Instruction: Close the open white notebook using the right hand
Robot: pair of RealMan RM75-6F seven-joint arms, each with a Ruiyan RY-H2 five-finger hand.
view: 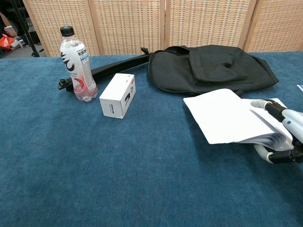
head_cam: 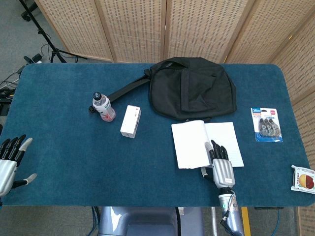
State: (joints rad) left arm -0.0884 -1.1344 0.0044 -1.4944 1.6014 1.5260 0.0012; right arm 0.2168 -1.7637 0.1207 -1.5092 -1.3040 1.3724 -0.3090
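The open white notebook (head_cam: 197, 142) lies on the blue table just in front of the black bag; the chest view shows it too (view: 222, 116). My right hand (head_cam: 221, 164) is at its near edge, fingers laid flat over the middle of the pages and the thumb tucked beneath the left stack. That left stack of pages (view: 265, 137) is lifted off the table and fans at its near edge. In the chest view the right hand (view: 284, 135) shows at the right border. My left hand (head_cam: 11, 160) hovers with fingers spread off the table's near left corner, holding nothing.
A black bag (head_cam: 192, 88) with a long strap lies behind the notebook. To the left stand a water bottle (head_cam: 104, 106) and a small white box (head_cam: 130, 121). A blue blister pack (head_cam: 266, 125) and a snack packet (head_cam: 304, 179) lie at the right.
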